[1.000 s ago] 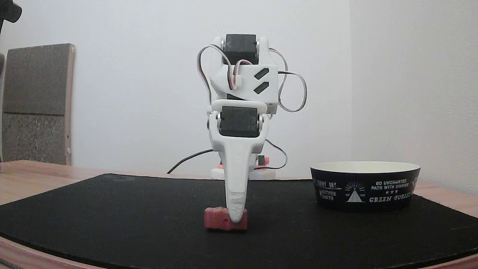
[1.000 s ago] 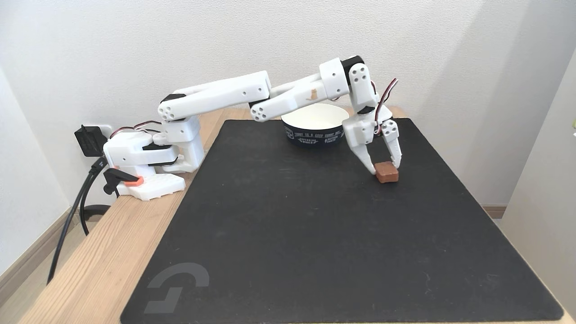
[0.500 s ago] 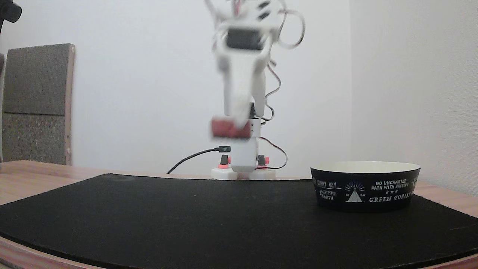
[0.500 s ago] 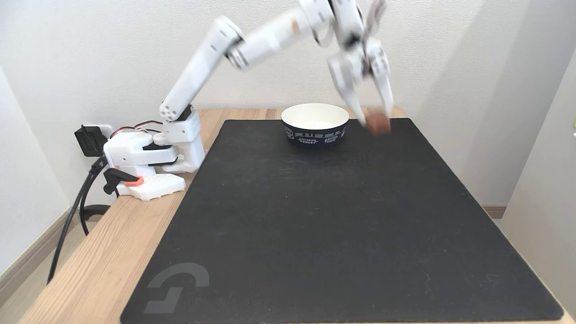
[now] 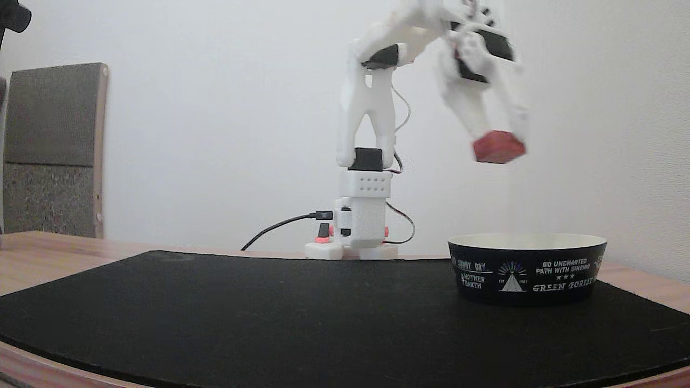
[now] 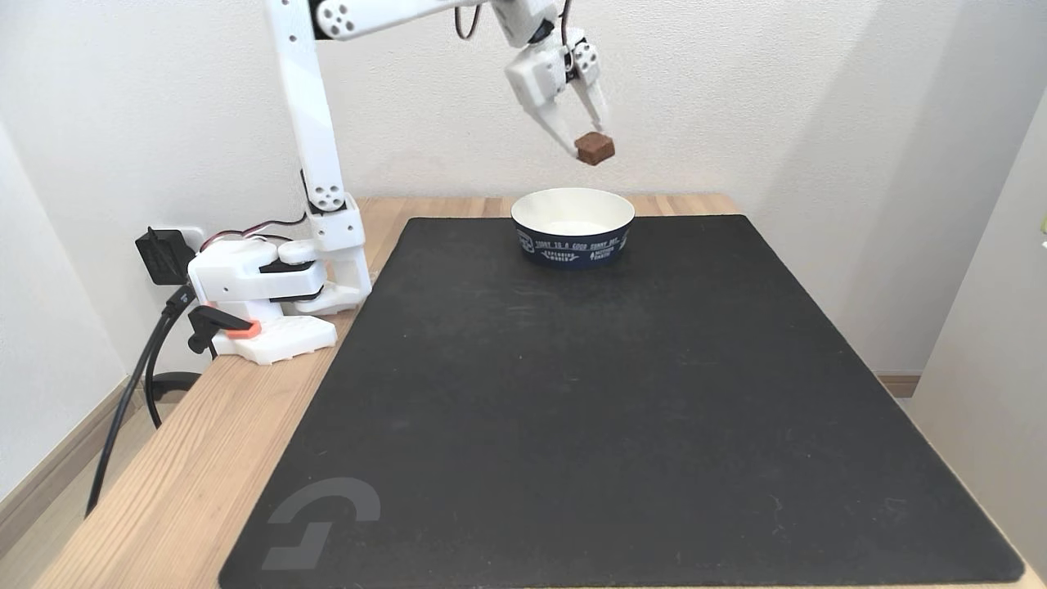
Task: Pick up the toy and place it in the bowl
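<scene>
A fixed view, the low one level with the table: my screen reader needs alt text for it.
The white arm's gripper holds a red toy block in the air above the black GREEN FOREST bowl, which sits on a black mat.

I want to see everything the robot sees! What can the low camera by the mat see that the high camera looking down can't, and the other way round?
Only the low fixed view shows the bowl's "GREEN FOREST" lettering and triangle emblem, plus a grey board leaning on the wall. Only the high fixed view shows the mat's grey logo and a black wall plug. Both show the gripper holding the toy high above the bowl, over the black mat.
</scene>
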Tool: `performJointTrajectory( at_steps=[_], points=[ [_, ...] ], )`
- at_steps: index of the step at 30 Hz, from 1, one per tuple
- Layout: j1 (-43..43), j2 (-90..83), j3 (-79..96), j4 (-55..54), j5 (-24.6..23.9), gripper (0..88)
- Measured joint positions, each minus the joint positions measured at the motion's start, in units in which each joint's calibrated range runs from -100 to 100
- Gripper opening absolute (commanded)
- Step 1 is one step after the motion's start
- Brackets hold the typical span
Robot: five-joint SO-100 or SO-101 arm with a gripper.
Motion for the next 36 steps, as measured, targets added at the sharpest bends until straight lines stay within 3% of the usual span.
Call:
performJointTrajectory(
  at_steps=[16,18,20,21,27,29,34,36],
  points=[
    [-2.2,-15.1,37.5,-21.6,0.0,12.7],
    [-2.0,-17.3,43.3,-24.7,0.0,18.5],
    [-1.8,-18.5,44.4,-25.5,0.0,32.9],
    [-1.8,-19.1,44.8,-25.9,0.0,35.5],
    [-2.2,-20.4,45.3,-26.0,0.0,35.9],
    [-1.7,-22.4,45.4,-26.0,0.0,33.5],
    [4.9,-33.1,45.5,-26.0,0.0,1.9],
    [13.4,-40.8,47.2,-26.0,-0.3,2.7]
  ],
)
